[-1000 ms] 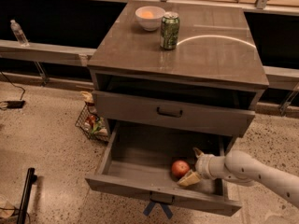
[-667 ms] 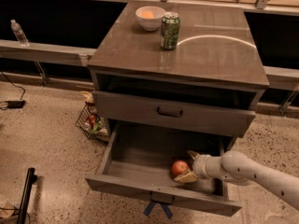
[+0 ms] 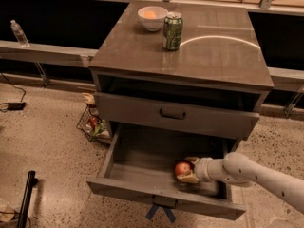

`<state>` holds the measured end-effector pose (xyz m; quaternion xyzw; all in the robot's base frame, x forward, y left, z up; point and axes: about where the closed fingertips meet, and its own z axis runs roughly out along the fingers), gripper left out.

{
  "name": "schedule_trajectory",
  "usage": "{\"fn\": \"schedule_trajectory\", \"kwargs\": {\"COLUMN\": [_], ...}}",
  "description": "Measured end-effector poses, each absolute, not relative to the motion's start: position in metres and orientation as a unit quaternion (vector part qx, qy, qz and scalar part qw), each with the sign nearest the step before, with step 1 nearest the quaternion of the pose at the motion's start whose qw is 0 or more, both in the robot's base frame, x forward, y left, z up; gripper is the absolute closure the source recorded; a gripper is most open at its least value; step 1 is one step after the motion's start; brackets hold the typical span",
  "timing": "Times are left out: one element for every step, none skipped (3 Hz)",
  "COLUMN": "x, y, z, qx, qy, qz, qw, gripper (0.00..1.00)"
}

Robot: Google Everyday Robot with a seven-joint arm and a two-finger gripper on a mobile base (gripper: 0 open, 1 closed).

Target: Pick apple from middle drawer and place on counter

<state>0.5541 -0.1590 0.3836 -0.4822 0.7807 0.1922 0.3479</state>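
Now, in the grey wooden middle drawer [image 3: 161,194] with crossed blue tape [image 3: 159,213], my claw [image 3: 186,169] has edged toward nine o'clock, up to the round red-orange apple [image 3: 181,168]; whether it pinches yet, I cannot tell. Lifting comes next, toward the glossy grey-brown tabletop [image 3: 213,61] at twelve o'clock.

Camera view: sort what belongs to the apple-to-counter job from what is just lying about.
Job: apple, in the open middle drawer; counter; gripper, at the apple inside the drawer.
Lying about: green can and bowl holding a small orange fruit, on the counter; water bottle; wire basket on the floor.
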Motion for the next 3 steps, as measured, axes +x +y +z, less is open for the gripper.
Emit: {"fn": "schedule_trajectory", "kwargs": {"x": [0.552, 0.550, 0.542], "y": [-0.159, -0.164, -0.176], "z": [0.385, 0.413, 0.473], "qx": [-0.478, -0.467, -0.462], "qy": [0.779, 0.780, 0.777], "qz": [0.217, 0.229, 0.232], "qw": [0.343, 0.348, 0.360], "gripper": [0.88, 1.00, 1.00]}}
